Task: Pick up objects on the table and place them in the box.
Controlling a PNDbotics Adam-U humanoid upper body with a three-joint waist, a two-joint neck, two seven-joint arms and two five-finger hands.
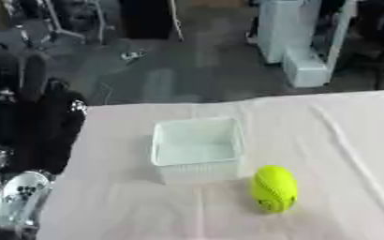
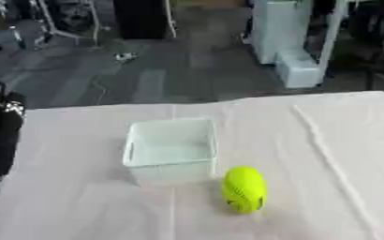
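Currently the yellow ball [image 1: 274, 188] lies on the white tablecloth [image 1: 326, 154], just beside the white plastic box [image 1: 197, 146], at about five o'clock from it. The box looks empty. The left hand [image 1: 44, 122] shows at nine o'clock, dark and raised at the table's edge; whether its fingers are spread cannot be told. The right hand is out of sight. A good pick would probably come from above, fingers either side of the ball so it cannot roll, then a short lift over the near wall.
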